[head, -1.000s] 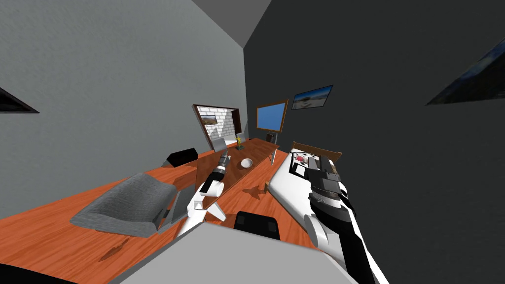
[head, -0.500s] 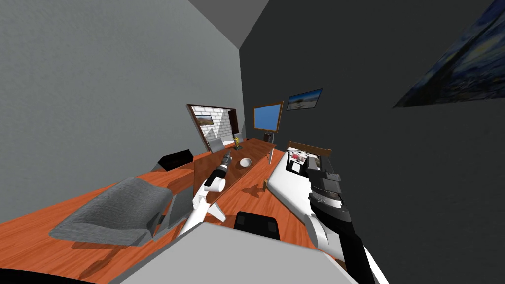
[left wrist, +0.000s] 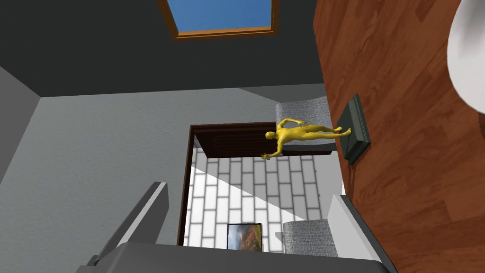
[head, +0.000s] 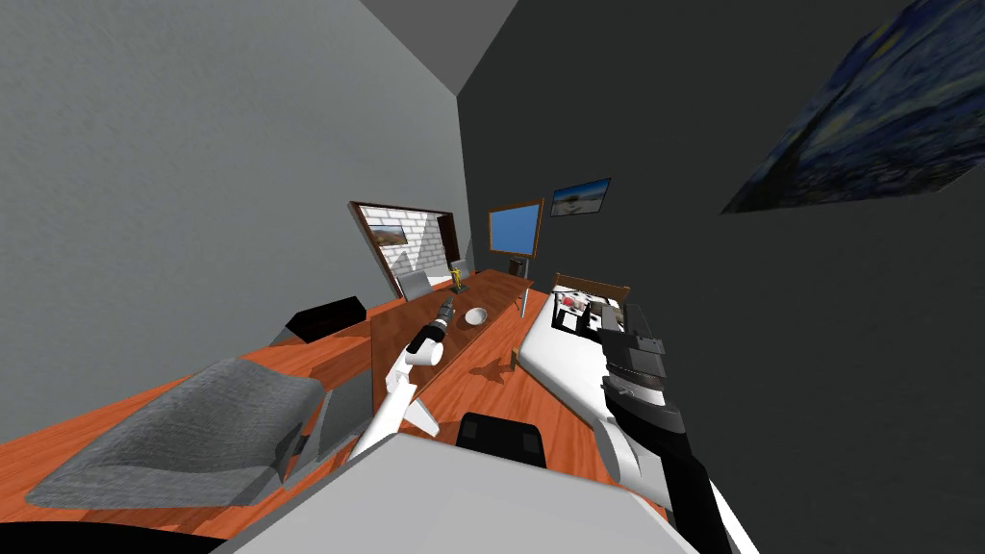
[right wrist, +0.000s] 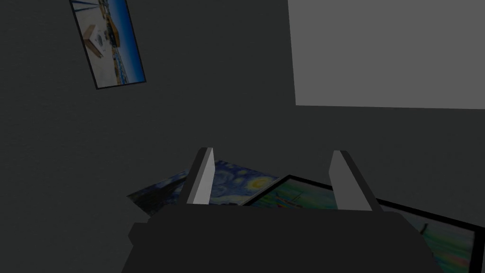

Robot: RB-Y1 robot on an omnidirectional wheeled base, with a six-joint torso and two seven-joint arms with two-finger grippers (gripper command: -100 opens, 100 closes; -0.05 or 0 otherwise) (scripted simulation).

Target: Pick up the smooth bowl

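The smooth white bowl (head: 476, 315) sits on the long brown wooden table (head: 491, 293), toward its far half. My left arm reaches out over the table, and its gripper (head: 445, 308) hangs just short of the bowl, to its left. In the left wrist view the bowl's rim (left wrist: 468, 57) shows at the upper right edge, well clear of both fingers. That gripper (left wrist: 246, 213) is open with nothing between its fingers. My right arm is raised at the right, and its gripper (right wrist: 274, 182) stands open and holds nothing.
A yellow figurine (left wrist: 303, 135) on a dark base (left wrist: 357, 128) stands near the table's far end, beyond the bowl. Grey chairs (head: 416, 284) flank that end. A grey armchair (head: 183, 438) is at my near left, a black box (head: 500, 440) on the floor ahead, a white bed (head: 563, 370) to the right.
The whole head view has swung, so I have turned; the armchair has slid toward the lower left. My left gripper has crept slightly closer to the bowl. Both grippers keep their openings.
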